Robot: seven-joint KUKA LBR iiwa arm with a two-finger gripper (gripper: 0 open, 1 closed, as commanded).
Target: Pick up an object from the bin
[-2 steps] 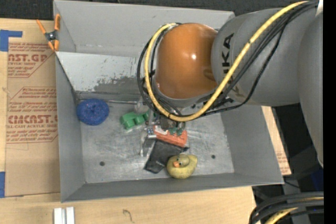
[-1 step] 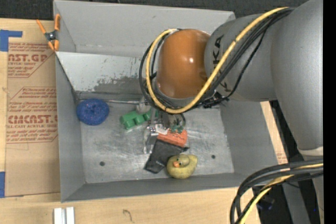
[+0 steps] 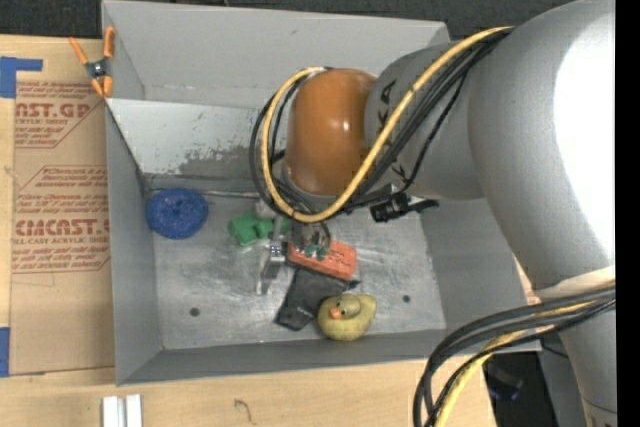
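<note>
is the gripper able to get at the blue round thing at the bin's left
Probably yes: the blue round thing lies alone on bare bin floor, nothing on it. The gripper is just right of it, beyond a green piece.

A ball is set by the bin's left wall; a duck is placed near the front edge, a block just behind it.
</note>
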